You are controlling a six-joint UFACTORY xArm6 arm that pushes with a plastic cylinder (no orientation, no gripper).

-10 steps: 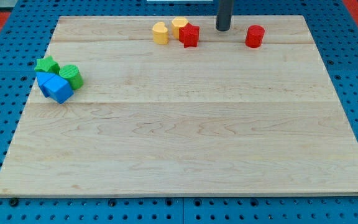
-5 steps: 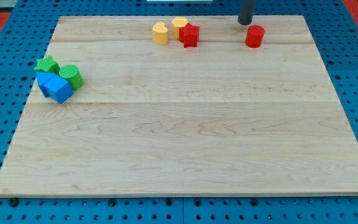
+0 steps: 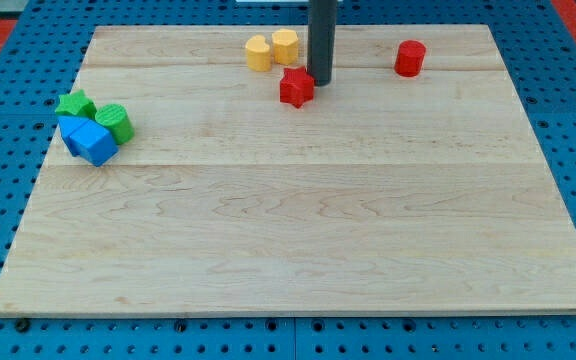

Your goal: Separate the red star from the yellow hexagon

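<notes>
The red star (image 3: 295,87) lies near the view's top, a little below and to the right of the yellow hexagon (image 3: 285,46), with a clear gap between them. My tip (image 3: 319,80) stands at the star's upper right edge, touching or nearly touching it. A second yellow block (image 3: 258,53), rounded, sits just left of the hexagon.
A red cylinder (image 3: 409,58) stands at the view's top right. A green star (image 3: 75,105), a green cylinder (image 3: 115,122) and a blue block (image 3: 90,140) cluster at the left edge of the wooden board (image 3: 298,230).
My tip swung from near the red cylinder back left and down to the red star. The star slid down and slightly left, away from the yellow hexagon it had touched.
</notes>
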